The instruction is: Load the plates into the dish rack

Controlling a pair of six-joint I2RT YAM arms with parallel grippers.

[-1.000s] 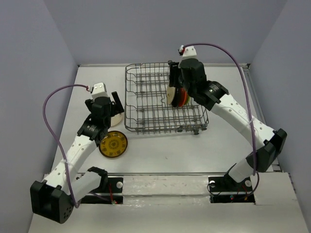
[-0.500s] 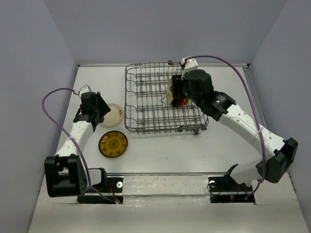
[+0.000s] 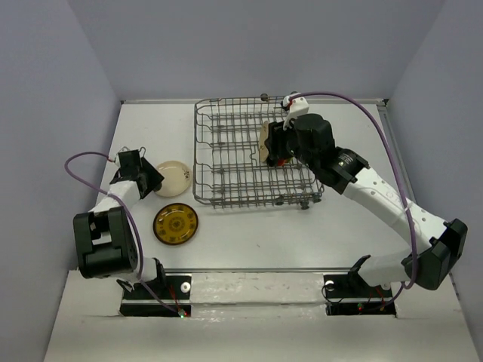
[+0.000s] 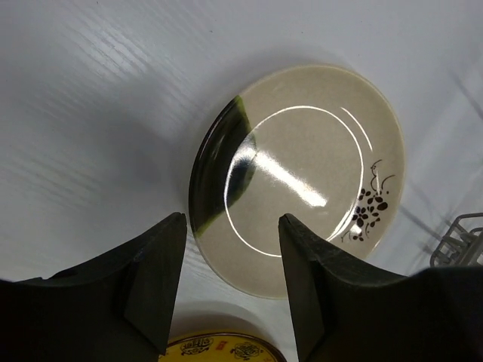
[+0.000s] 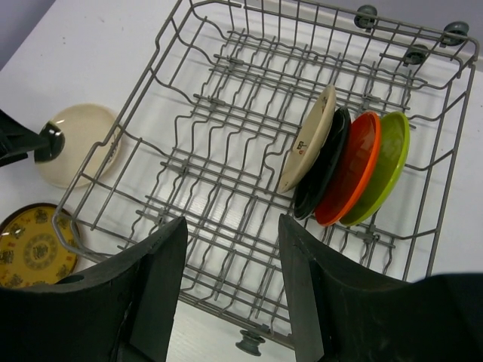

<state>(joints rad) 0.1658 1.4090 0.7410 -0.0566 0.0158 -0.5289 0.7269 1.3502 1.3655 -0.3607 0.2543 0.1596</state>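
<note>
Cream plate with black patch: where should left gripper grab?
Probably pinch the cream plate by its rim at the black-patch edge, nearest the open left gripper, away from the dish rack. It lies flat, so only the lip is grippable.

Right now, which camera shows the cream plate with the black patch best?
Left wrist: the cream plate is large in frame, flat on the table, black patch and dark speckle motif clear. Top external shows a small pale disc left of the dish rack. Right wrist catches it at the left edge, partly behind rack wires.
</note>
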